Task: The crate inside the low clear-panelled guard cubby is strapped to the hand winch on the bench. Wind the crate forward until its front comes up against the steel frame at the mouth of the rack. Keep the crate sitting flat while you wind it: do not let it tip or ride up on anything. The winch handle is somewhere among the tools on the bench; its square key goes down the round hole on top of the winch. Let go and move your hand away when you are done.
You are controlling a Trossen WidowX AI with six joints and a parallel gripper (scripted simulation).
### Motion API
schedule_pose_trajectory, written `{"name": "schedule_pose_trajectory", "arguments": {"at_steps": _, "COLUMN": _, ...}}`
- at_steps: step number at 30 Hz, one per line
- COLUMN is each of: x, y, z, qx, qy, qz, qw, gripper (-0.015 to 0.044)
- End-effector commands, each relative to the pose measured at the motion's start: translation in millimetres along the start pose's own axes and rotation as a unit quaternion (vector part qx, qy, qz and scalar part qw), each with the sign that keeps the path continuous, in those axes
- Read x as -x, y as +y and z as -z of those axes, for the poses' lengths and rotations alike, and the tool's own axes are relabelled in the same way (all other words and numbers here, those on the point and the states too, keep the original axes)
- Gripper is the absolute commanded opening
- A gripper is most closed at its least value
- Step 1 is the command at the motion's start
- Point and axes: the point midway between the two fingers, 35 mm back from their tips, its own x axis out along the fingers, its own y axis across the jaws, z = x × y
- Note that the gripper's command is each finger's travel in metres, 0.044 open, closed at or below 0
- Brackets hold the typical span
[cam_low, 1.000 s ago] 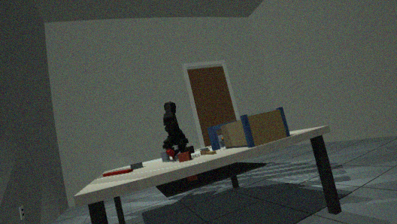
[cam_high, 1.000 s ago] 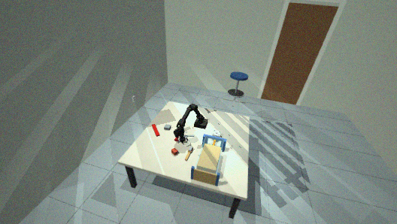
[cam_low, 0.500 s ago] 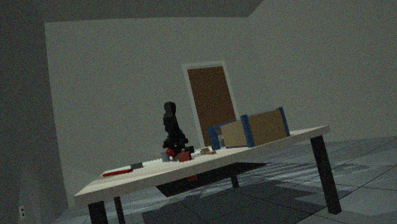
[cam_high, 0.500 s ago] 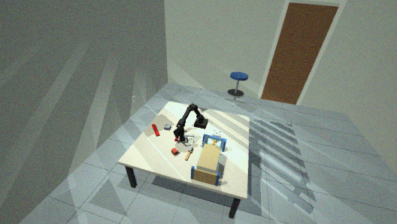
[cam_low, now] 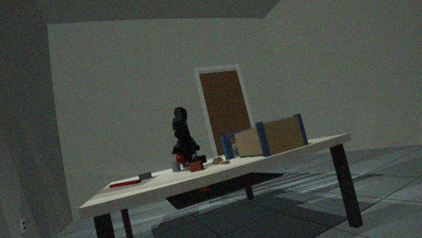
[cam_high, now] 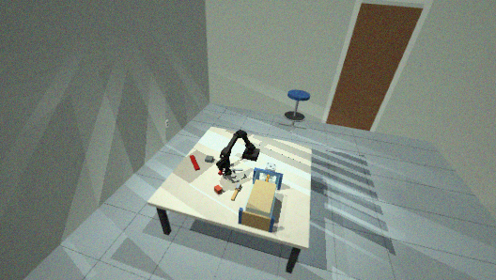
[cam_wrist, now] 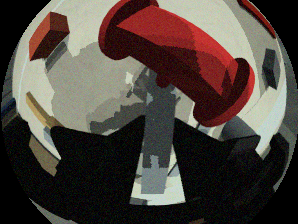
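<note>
1. The hand [cam_high: 224, 170] [cam_low: 185, 156] [cam_wrist: 157, 120] is closed on the grey shank of the red-gripped handle [cam_high: 220, 173] [cam_low: 181, 159] [cam_wrist: 175, 47]; shank runs btwn the fingers, red spool-shaped grip sits just beyond the tips in the wrist view.
2. Arm [cam_high: 240, 134] [cam_low: 181, 129] is bent over, hand low above the worktop [cam_high: 188, 194] [cam_low: 160, 192] [cam_wrist: 90, 15], L of the guard cubby.
3. Crate [cam_high: 262, 196] [cam_low: 248, 142] is in the cubby, near R part of the worktop in top view. Looks flat, no tilt visible.
4. Blue frame [cam_high: 255, 177] [cam_low: 228, 148] stands at the cubby's far end; gap shows btwn it & crate, w/ an orange strap [cam_high: 268, 178] in it.
5. Pale fitting [cam_high: 271, 166], prob. the winch, is just past that frame; too small to make out its top hole.
6. Hammer [cam_high: 236, 193] [cam_low: 220, 161] lies btwn cubby & red block [cam_high: 218, 189] [cam_low: 197, 166] [cam_wrist: 48, 37], apart from both.
7. Grey block [cam_high: 209, 159] [cam_low: 145, 176] [cam_wrist: 270, 67] & red bar [cam_high: 194, 163] [cam_low: 125, 184] [cam_wrist: 257, 16] are on the L side, bar farther L.
8. Blue stool [cam_high: 299, 95] is on the floor beyond the worktop, nr the brown door [cam_high: 376, 66] [cam_low: 225, 108].
</note>
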Motion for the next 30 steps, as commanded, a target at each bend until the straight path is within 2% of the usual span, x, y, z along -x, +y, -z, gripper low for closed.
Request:
{"name": "schedule_pose_trajectory", "arguments": {"at_steps": 1, "x": 58.3, "y": 3.7, "z": -3.5, "qx": 0.001, "qy": -0.001, "qz": -0.015, "qw": 1.000, "gripper": 0.0000}}
{"name": "schedule_pose_trajectory", "arguments": {"at_steps": 3, "x": 86.2, "y": 0.7, "z": 0.6, "qx": 0.001, "qy": 0.007, "qz": -0.015, "qw": 1.000, "gripper": 0.0000}}
{"name": "schedule_pose_trajectory", "arguments": {"at_steps": 5, "x": 96.2, "y": -0.8, "z": 2.6, "qx": 0.001, "qy": 0.010, "qz": -0.015, "qw": 1.000, "gripper": 0.0000}}
{"name": "schedule_pose_trajectory", "arguments": {"at_steps": 12, "x": 97.2, "y": 5.5, "z": 10.4, "qx": 0.003, "qy": 0.010, "qz": -0.014, "qw": 1.000, "gripper": 0.0000}}
{"name": "schedule_pose_trajectory", "arguments": {"at_steps": 30, "x": 108.4, "y": 62.5, "z": 114.6, "qx": 0.032, "qy": 0.003, "qz": -0.010, "qw": 0.999, "gripper": 0.0000}}
